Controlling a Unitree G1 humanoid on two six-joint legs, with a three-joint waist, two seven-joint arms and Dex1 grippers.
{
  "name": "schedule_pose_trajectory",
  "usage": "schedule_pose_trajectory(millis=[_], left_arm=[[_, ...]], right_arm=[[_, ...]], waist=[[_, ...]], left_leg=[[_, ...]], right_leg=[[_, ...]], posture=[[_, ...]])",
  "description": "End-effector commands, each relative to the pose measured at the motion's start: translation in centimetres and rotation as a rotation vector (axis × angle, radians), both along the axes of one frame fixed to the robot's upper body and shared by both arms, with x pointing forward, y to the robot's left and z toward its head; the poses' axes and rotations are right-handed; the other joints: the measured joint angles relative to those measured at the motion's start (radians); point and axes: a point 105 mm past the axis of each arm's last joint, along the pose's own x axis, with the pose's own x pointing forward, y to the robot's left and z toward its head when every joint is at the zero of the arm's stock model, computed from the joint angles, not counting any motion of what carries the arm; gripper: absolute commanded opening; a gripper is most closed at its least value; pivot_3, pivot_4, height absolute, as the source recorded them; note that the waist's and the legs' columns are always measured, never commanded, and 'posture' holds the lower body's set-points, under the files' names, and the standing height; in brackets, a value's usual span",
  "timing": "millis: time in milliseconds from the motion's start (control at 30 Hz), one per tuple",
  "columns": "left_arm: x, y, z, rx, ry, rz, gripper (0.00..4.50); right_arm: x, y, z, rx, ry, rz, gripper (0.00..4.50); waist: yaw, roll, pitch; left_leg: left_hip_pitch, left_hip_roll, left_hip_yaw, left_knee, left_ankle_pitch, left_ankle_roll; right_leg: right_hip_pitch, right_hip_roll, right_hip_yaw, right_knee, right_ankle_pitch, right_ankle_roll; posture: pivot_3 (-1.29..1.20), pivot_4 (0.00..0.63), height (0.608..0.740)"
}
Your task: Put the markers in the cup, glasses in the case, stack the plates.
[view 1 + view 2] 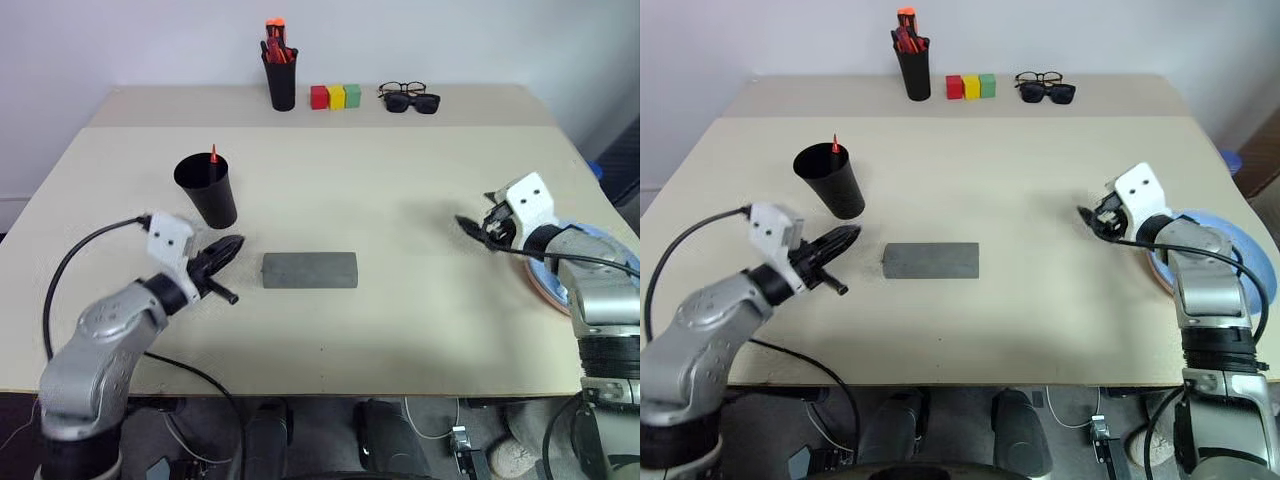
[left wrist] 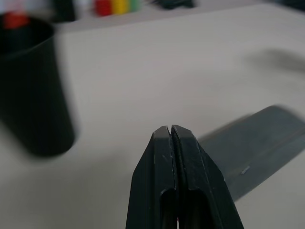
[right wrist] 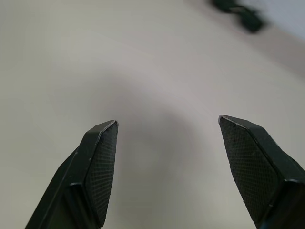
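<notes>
One red marker tip shows above the rim of the cup (image 1: 207, 188), so we judge the markers stowed. The case (image 1: 309, 270) lies closed mid-table, just right of our left gripper (image 1: 228, 249), whose fingers are pressed together on nothing. The plates (image 1: 592, 266) sit stacked at the right edge under our right gripper (image 3: 167, 126), fingers wide, empty.

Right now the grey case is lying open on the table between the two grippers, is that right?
Not quite. The grey case does lie on the table between the left gripper and right gripper, but its lid is shut, as the left eye view shows.
</notes>
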Motion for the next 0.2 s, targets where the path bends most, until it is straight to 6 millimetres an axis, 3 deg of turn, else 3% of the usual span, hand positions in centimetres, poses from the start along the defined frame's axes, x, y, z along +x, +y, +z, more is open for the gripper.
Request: schedule_pose_trajectory(millis=[33,200], left_arm=[[-1.9,1.3,0.4,0.042,-0.037,0.087,0.0],[-4.3,1.7,-0.4,0.054,-0.015,0.139,0.0]], right_arm=[[-0.8,0.9,0.9,0.08,0.001,0.109,3.43],[-1.4,2.3,0.0,0.085,0.073,0.235,3.43]], waist=[[0.001,0.0,0.0],[-0.001,0.0,0.0]], left_leg=[[0.0,0.0,0.0,0.0,0.0,0.0],[0.0,0.0,0.001,0.0,0.0,0.0]], right_leg=[[0.0,0.0,0.0,0.0,0.0,0.0],[0.0,0.0,0.0,0.0,-0.001,-0.002]], posture=[[0.0,0.15,0.74],[0.0,0.15,0.74]])
